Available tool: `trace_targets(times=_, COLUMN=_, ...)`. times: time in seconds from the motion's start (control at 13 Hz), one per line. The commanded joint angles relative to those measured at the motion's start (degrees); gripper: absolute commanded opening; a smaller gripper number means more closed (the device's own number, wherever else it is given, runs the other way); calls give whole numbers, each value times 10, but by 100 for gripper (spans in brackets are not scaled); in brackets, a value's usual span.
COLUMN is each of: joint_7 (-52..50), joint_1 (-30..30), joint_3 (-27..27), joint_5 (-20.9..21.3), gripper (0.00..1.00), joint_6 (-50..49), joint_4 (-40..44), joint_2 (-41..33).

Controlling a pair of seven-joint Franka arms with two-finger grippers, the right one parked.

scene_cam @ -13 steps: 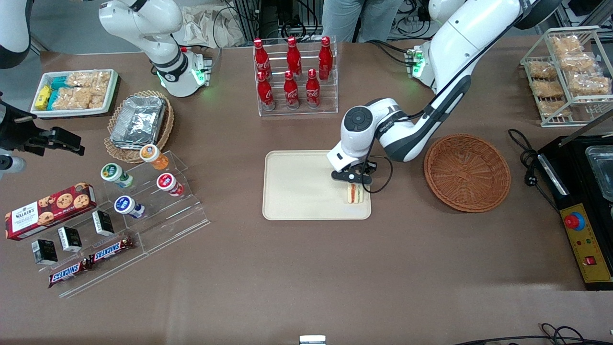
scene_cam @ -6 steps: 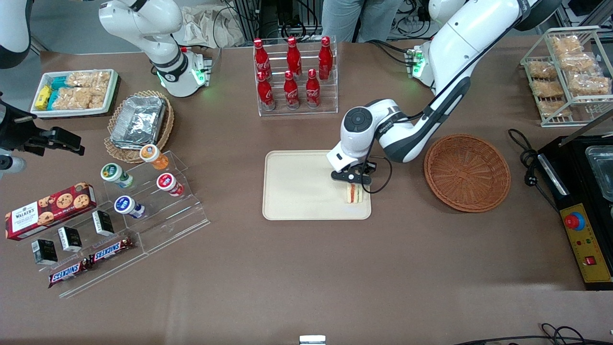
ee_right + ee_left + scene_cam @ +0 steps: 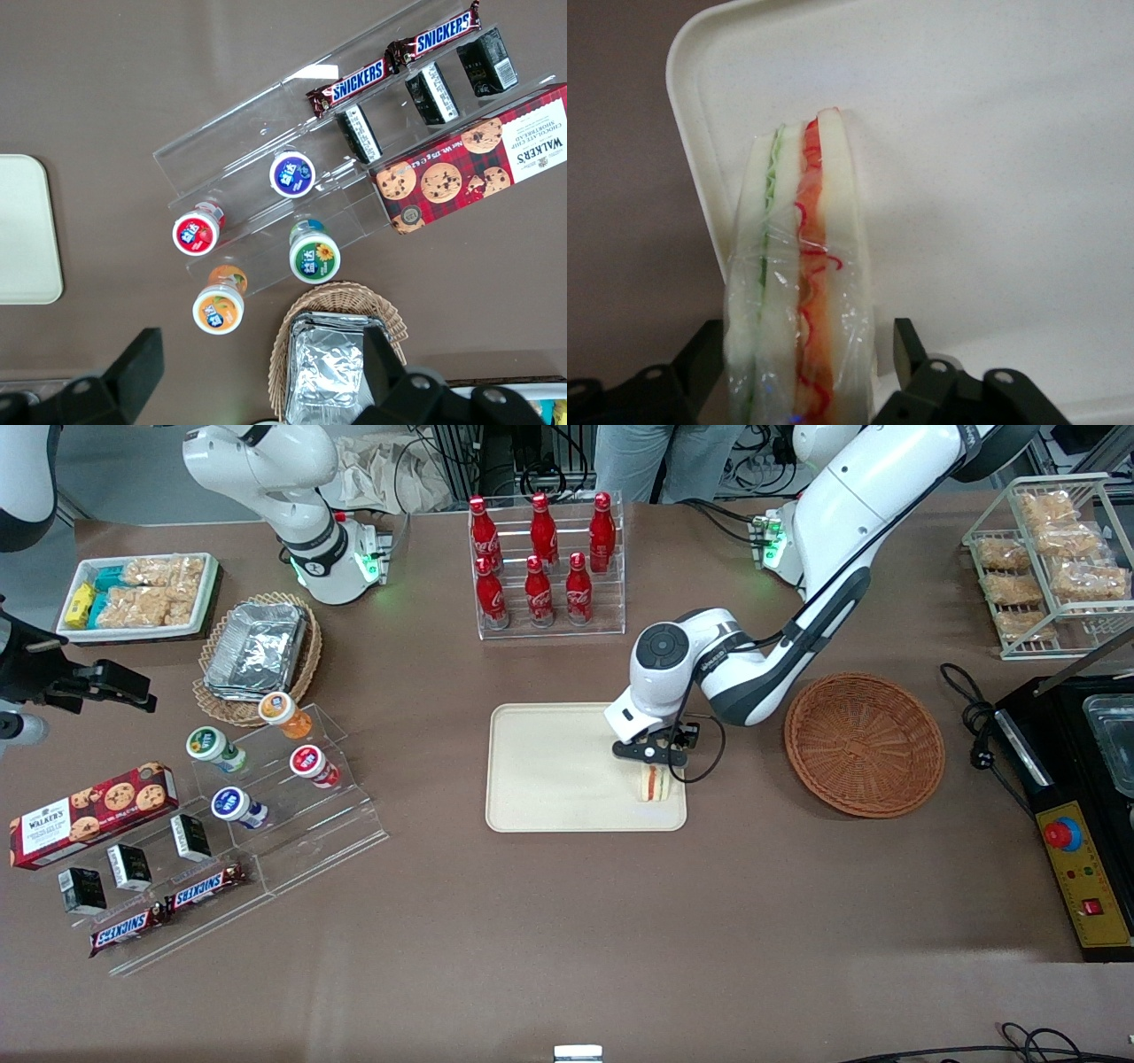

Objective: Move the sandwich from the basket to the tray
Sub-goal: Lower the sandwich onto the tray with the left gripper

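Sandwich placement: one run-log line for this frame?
phase: release | gripper: open, over sandwich | sandwich: standing on edge in tray corner nearest basket | basket: empty

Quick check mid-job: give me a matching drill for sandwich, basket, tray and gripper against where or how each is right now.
Things:
1. sandwich
2. basket
3. tray
4. gripper

States:
A. nothing in it, toward the working arm's end
B. jaws open on either side of the wedge
C. standing on edge near the tray's corner
D. flat on the table, carrying the wedge

Pairs: 1-C, 2-A, 3-D, 4-B
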Motion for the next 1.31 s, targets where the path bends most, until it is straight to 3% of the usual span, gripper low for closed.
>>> trace_targets(times=0.0, joint_7=-15, joint_1=3, joint_3=-2, joint_5=14, gripper=100, joint_6=10, joint_4=-1, joint_2=3)
trace_targets(times=0.54, joint_7=-36, joint_1=1, joint_3=-4, joint_5=11, gripper=100, joint_6=1, joint_4=6, joint_2=-3)
trace_targets(times=0.77, joint_7=-34, joint_1=4, joint_3=-26, joint_5=-2, gripper=100, joint_6=-69, joint_4=33, joint_2=-16)
trace_targets(times=0.92, joint_7=-32, joint_1=8, joint_3=-44, joint_5=-41, gripper=100, joint_6=-138, joint_4=67, joint_2=-39)
trace_targets(times=1.08, joint_7=-29, joint_1=8, joint_3=-40, joint_5=-90, gripper=100, joint_6=-147, joint_4=85, joint_2=-80)
trace_targets(times=1.23, joint_7=-24, joint_1=39, joint_3=-44, joint_5=-102, gripper=100, joint_6=-147, joint_4=94, joint_2=-98)
